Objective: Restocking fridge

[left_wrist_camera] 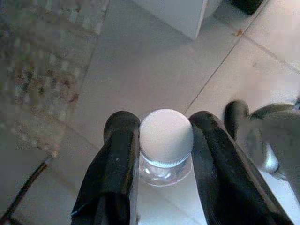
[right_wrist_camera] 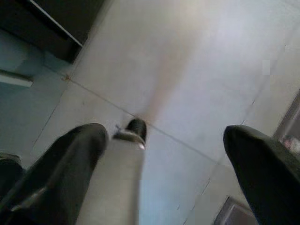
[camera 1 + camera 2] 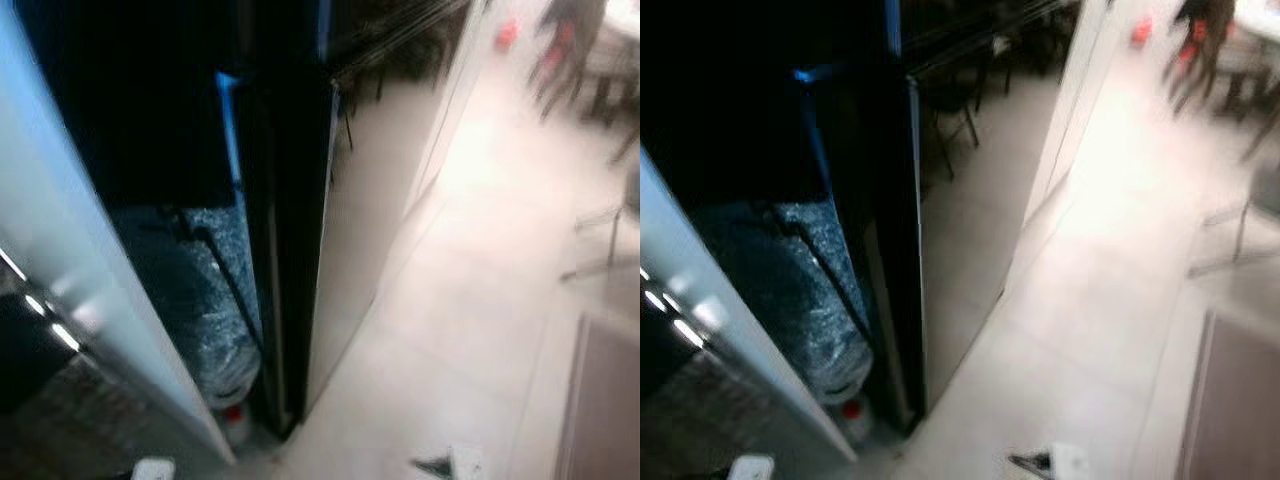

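In the left wrist view my left gripper (image 1: 165,125) is shut on a small clear bottle with a white screw cap (image 1: 166,133). One black finger presses each side of its neck, above pale floor tiles. In the right wrist view my right gripper (image 2: 166,136) hangs open over the floor, its two fingers wide apart with nothing between them. The blurred head views show a tall black fridge side (image 3: 290,250) with a pale open door panel (image 3: 90,250) to its left.
In the dark gap beside the black side is crumpled clear plastic wrap with a small red-capped container below it. A white panel (image 3: 370,220) adjoins on the right. Pale tiled floor (image 3: 470,300) stretches right toward chairs (image 3: 590,70) and a cabinet corner (image 3: 605,400).
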Controlling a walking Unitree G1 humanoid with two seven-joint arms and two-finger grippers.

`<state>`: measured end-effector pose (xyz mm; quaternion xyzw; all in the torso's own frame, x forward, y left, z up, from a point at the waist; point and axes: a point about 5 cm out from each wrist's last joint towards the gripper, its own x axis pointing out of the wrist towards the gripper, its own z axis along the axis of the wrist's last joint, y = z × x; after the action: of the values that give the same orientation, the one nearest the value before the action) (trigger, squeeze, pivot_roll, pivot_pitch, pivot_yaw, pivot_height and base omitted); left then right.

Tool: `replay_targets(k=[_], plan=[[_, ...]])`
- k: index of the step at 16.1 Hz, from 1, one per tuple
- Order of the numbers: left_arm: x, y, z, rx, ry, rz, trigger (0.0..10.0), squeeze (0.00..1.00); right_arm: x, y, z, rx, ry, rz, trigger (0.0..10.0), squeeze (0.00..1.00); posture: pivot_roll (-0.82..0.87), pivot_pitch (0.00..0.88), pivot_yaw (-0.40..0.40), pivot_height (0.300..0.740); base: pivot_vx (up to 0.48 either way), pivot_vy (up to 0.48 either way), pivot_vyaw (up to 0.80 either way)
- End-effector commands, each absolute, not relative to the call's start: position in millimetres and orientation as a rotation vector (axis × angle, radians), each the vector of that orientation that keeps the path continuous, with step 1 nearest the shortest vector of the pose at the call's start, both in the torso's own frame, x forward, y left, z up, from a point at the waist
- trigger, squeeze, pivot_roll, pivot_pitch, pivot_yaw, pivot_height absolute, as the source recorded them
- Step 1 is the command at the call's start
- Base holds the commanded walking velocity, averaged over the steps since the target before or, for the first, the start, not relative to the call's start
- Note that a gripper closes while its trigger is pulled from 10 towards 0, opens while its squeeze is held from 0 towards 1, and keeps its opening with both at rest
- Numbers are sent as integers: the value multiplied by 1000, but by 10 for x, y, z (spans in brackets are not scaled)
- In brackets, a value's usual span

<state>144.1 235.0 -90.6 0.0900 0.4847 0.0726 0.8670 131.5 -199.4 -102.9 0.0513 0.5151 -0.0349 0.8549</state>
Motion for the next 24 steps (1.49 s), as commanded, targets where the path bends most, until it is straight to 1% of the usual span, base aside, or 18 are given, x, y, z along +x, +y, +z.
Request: replay_targets(k=[1, 21, 24], plan=[[1406, 2381, -912, 202, 1027, 151, 10000, 0, 1363, -1956, -1018, 118, 1069, -67, 10000, 0, 129, 0, -37, 740, 0, 296, 0], [1323, 2477, -920, 207, 1062, 162, 10000, 0, 1364, -1947, -1016, 127, 1055, -79, 10000, 0, 125, 0, -32, 740, 0, 298, 0], [1348, 2452, -919, 217, 1059, 153, 10000, 0, 1383, -1941, -1007, 130, 1033, -80, 10000, 0, 111, 0, -26, 740, 0, 84, 0]])
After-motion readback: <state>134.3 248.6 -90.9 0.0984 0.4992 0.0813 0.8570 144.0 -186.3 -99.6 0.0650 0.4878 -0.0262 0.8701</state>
